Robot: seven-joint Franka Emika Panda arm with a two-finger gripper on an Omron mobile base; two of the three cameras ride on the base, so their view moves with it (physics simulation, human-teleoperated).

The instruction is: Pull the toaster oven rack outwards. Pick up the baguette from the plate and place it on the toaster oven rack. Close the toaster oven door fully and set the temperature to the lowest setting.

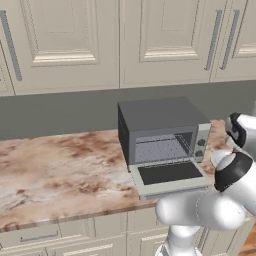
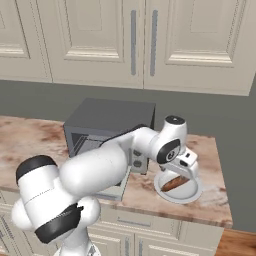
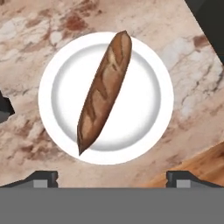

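Note:
The toaster oven (image 1: pixel 160 117) stands on the counter with its door (image 1: pixel 169 175) folded down flat in front. Inside the opening lies the wire rack (image 1: pixel 160 148). To the oven's right, the white plate (image 2: pixel 192 192) holds the orange-brown baguette (image 2: pixel 175 183). My gripper (image 2: pixel 179 174) hovers just above that plate, pointing down. Seen from the hand, the baguette (image 3: pixel 105 92) lies diagonally across the plate (image 3: pixel 144 127), and my gripper (image 3: pixel 111 178) is open, its fingertips (image 3: pixel 43 177) spread wide with nothing between them.
Marble counter (image 1: pixel 60 165) stretches left of the oven. Cream cabinets (image 2: pixel 140 40) hang above a grey backsplash. The counter ends just right of the plate, with wooden floor (image 2: pixel 235 242) beyond. A dark oven corner (image 3: pixel 210 22) shows near the plate.

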